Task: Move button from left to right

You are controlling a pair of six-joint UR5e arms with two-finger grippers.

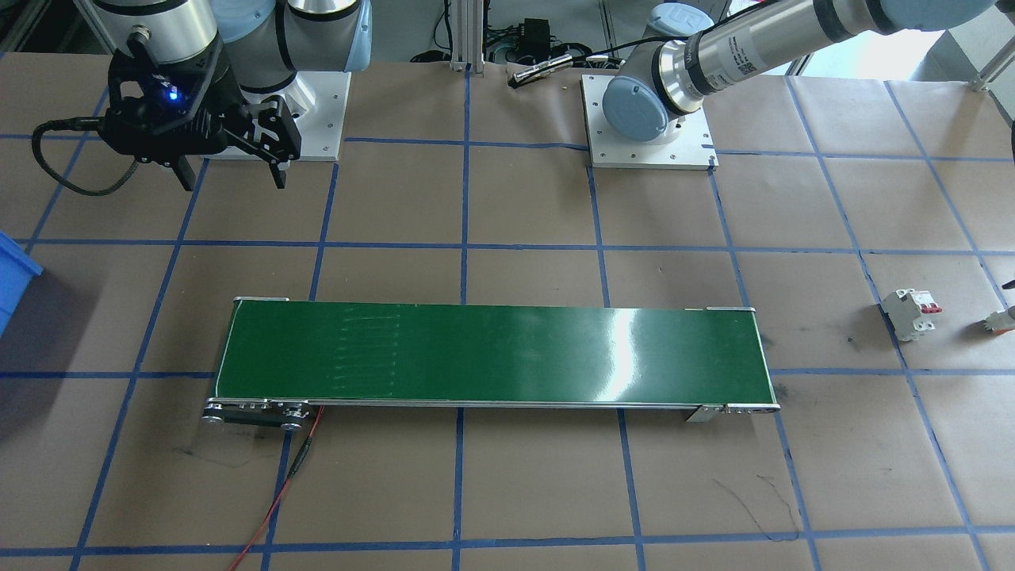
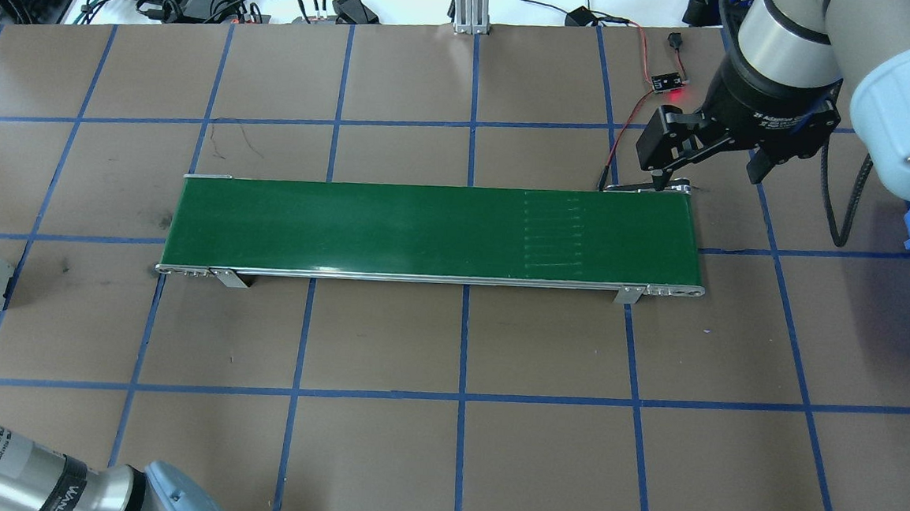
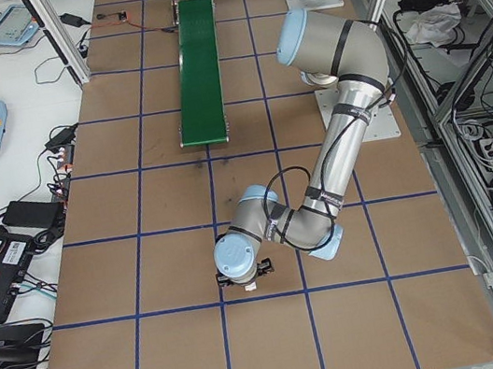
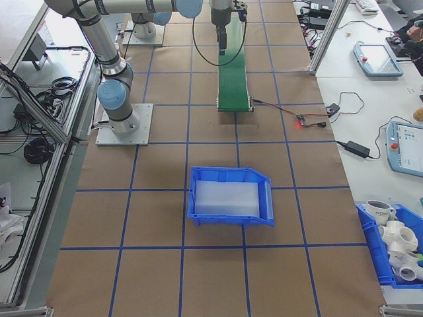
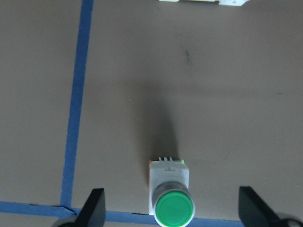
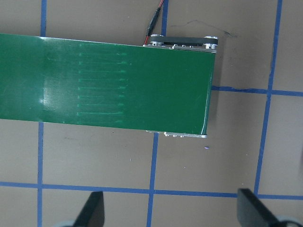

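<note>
Two fingers of left gripper [image 5: 171, 215] spreading wide around button [image 5: 171, 199], not touching, button lying on brown paper [image 5: 213, 94] beside blue tape [image 5: 75, 118]. Hovering released over conveyor belt [image 6: 104, 85] end: right gripper [image 6: 170, 215]. Sitting near circuit breaker [image 1: 912, 312] at table's left end: button [image 1: 1001, 320].

Silver arms [image 1: 761, 47], pale-blue joint caps [image 1: 634, 103]

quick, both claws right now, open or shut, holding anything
Left claw: open, holding nothing, fingers either side of the button on the table.
Right claw: open, empty, above the table.
</note>
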